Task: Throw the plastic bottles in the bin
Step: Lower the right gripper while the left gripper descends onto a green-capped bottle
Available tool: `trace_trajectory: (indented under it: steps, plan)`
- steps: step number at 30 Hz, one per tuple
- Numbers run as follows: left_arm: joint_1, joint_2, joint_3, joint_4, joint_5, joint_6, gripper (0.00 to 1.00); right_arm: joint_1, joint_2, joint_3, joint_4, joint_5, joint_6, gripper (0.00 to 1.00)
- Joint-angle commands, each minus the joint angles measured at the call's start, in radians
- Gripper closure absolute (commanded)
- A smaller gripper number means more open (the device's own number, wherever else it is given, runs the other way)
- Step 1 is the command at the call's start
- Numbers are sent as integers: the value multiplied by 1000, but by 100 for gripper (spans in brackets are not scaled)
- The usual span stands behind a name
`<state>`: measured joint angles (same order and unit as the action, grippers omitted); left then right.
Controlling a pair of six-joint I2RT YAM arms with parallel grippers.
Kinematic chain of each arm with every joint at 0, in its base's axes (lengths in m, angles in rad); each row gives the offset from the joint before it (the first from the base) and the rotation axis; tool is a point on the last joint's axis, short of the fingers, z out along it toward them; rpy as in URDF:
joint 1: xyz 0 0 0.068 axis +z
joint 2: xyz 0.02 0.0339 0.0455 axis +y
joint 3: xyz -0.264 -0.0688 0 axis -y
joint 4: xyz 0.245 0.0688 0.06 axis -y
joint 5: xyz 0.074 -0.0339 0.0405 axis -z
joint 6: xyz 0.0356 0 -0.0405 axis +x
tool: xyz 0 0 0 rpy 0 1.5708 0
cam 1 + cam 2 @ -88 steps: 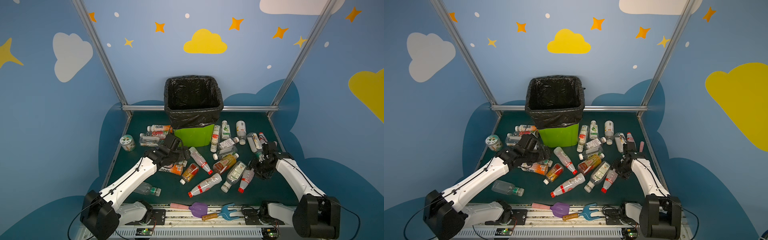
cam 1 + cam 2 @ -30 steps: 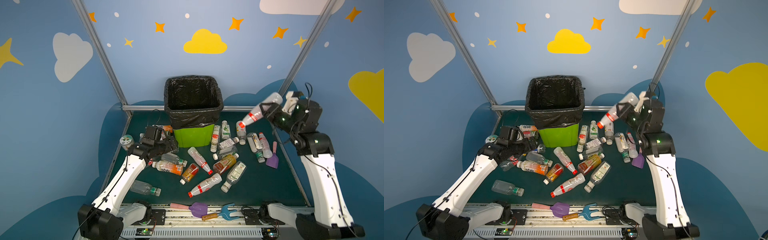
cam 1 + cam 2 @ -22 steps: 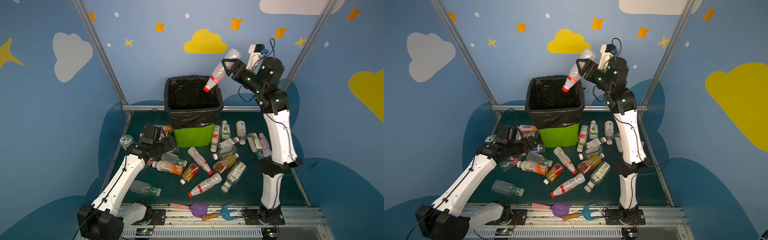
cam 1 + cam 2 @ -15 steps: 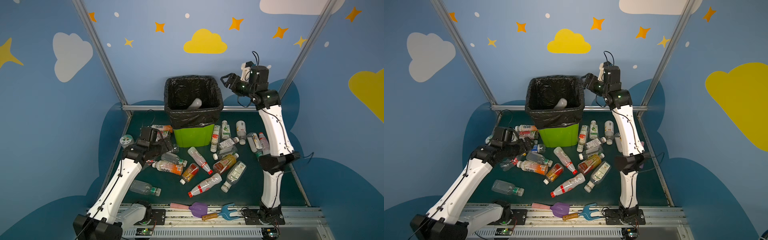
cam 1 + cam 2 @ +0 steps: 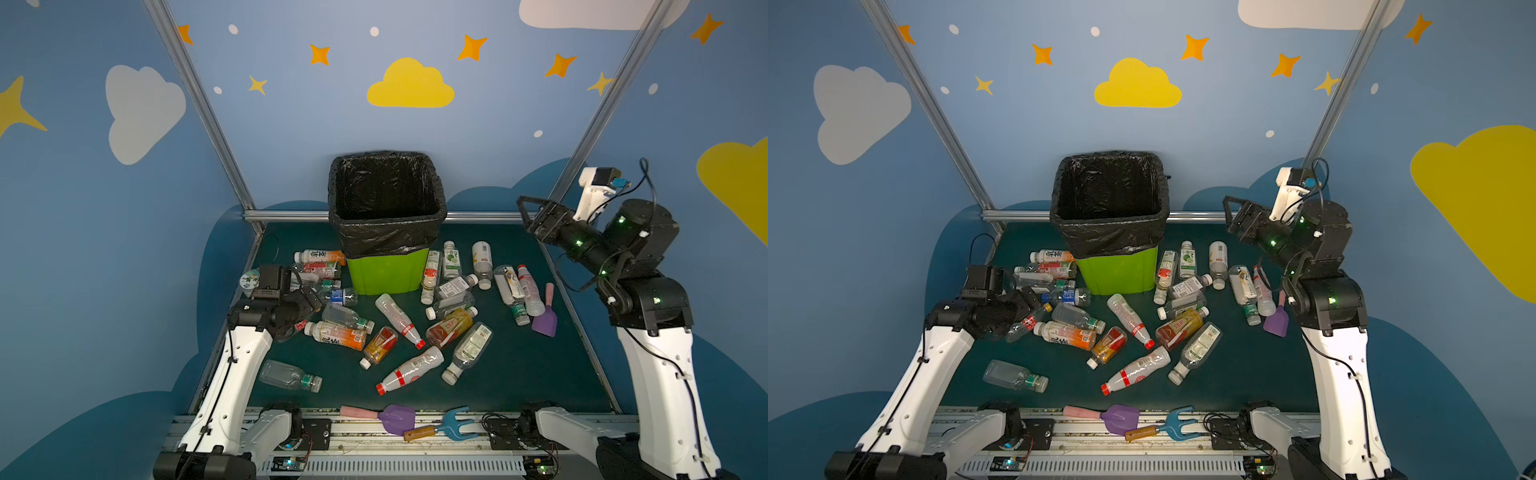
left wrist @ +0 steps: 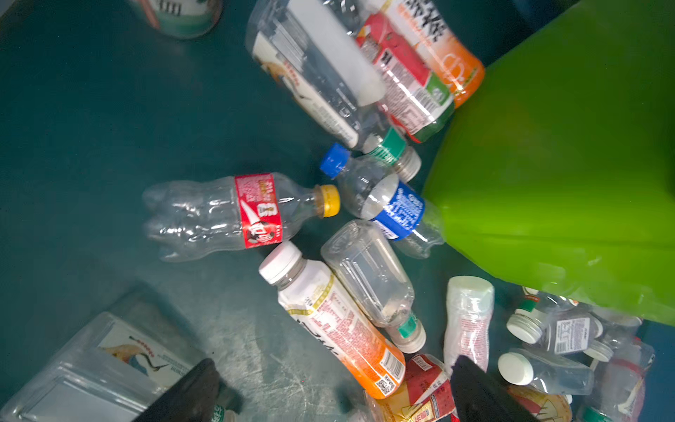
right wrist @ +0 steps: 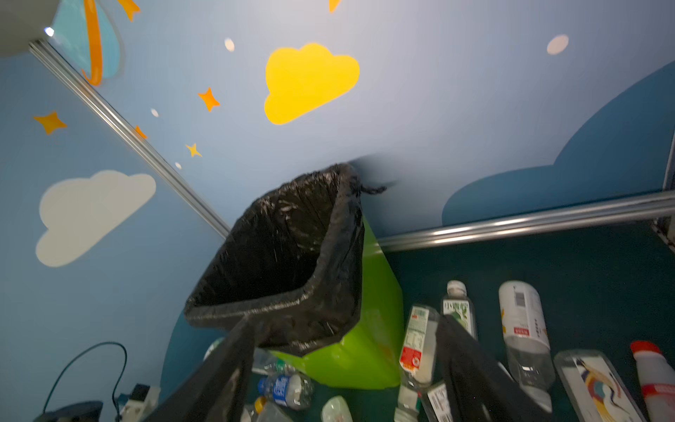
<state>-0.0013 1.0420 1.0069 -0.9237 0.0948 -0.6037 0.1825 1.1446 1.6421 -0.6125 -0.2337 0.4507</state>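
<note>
Left tool (image 6: 334, 369): jaws wide apart with nothing between them. It hangs low over the worktop (image 5: 519, 374) near the left edge, and shows in both top views (image 5: 309, 301).
Under the left tool: a clear red-label bottle (image 6: 226, 215) with a yellow cap lies flat. An orange-label bottle (image 6: 339, 321) with a white cap lies just beside it.
Right tool (image 7: 347, 329): jaws apart and empty. It is raised high above the far right corner (image 5: 530, 216), pointing toward the bin and well apart from it.
Bin (image 5: 386, 270): upright at the middle of the far edge, with a black liner folded over the rim. Its inside is too dark to tell what it holds.
Plastic bottles (image 5: 409, 370): lying flat on the worktop on both sides of the bin and in front of it. A blue-label bottle (image 6: 398, 212) touches the bin's green wall.
Jar (image 5: 248, 279): at the left edge, just beside the left arm.
Purple shovel (image 5: 545, 322): near the right edge, just beside two bottles.
</note>
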Motion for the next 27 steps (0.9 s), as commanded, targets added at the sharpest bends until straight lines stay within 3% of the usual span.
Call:
trace_trajectory:
  steps: [1,7,14,21,27]
  plan:
    - [53,-7,-38,-61,63,-31,0,-3,59,-116,-165,-118,-57,26]
    - [92,-52,-90,-92,40,-32,1,22,92,-285,-198,-311,-52,35]
    - [92,-113,-194,-103,147,-185,0,63,90,-431,-203,-367,-51,33]
    - [92,-272,-279,-230,-17,-333,0,82,114,-480,-167,-437,-60,33]
    - [91,-299,-299,-287,-72,-387,1,83,145,-469,-179,-497,-94,33]
